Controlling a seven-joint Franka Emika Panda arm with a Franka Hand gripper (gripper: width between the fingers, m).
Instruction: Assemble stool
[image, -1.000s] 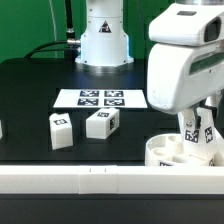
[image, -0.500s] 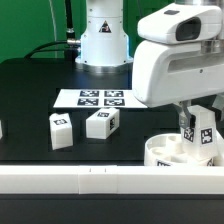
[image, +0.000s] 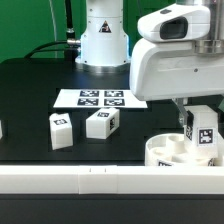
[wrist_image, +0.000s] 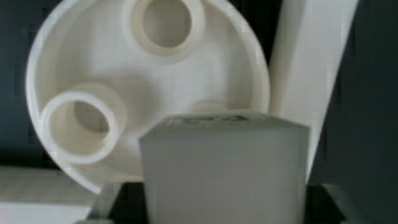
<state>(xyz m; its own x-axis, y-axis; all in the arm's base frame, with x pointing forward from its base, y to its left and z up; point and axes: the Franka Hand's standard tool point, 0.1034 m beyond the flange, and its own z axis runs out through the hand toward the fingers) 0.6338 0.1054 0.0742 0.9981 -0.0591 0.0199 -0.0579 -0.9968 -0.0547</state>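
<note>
Fingers of the gripper (image: 203, 127) pinch a stool leg (image: 208, 136), seemingly upright, just above the seat (image: 165, 150); over the last second it has stayed in place over the seat. Two spare legs (image: 101, 123) lie well apart from the seat.

The seat (image: 162, 150) is white, each leg (image: 101, 124) white with black-and-white square tags (image: 60, 122), the table (image: 30, 95) black.

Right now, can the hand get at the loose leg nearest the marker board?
Probably not yet: the hand is shut on another leg over the seat. Nothing stands over the loose leg, so the way looks free once it lets go.
</note>
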